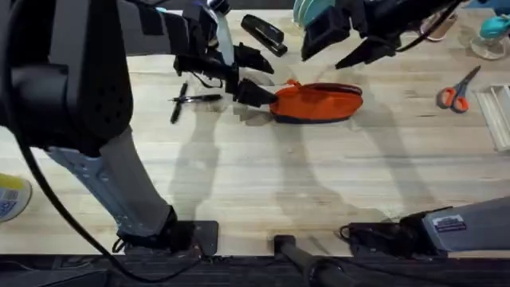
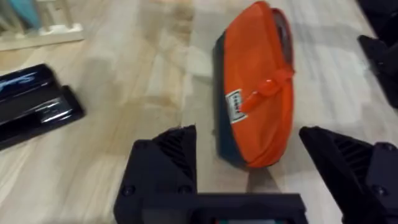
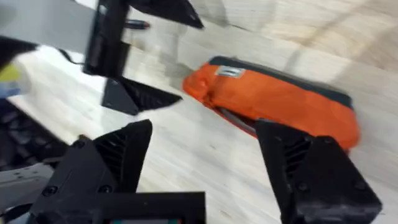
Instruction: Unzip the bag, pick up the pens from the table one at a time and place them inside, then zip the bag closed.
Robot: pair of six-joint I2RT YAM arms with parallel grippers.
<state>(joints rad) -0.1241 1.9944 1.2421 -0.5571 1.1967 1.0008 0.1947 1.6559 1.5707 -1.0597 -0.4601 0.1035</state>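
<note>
Overhead: orange pouch (image 1: 319, 104) lies mid-table (image 1: 263, 183) on pale planks, two black pens (image 1: 190, 100) to its left, stapler (image 1: 263, 34) behind, scissors (image 1: 457, 92) far right. Left wrist: left gripper (image 2: 249, 155) spread wide, straddling the pouch's end, zipper pull (image 2: 268, 85) on top. Right wrist: right gripper (image 3: 205, 146) spread apart, above the pouch, not touching.

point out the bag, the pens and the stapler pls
bag (image 1: 319, 104): overhead view, middle of its orange side.
pens (image 1: 195, 99): overhead view, barrel of the pen lying crosswise, left of the bag.
stapler (image 1: 263, 33): overhead view, its black top, behind the bag.
</note>
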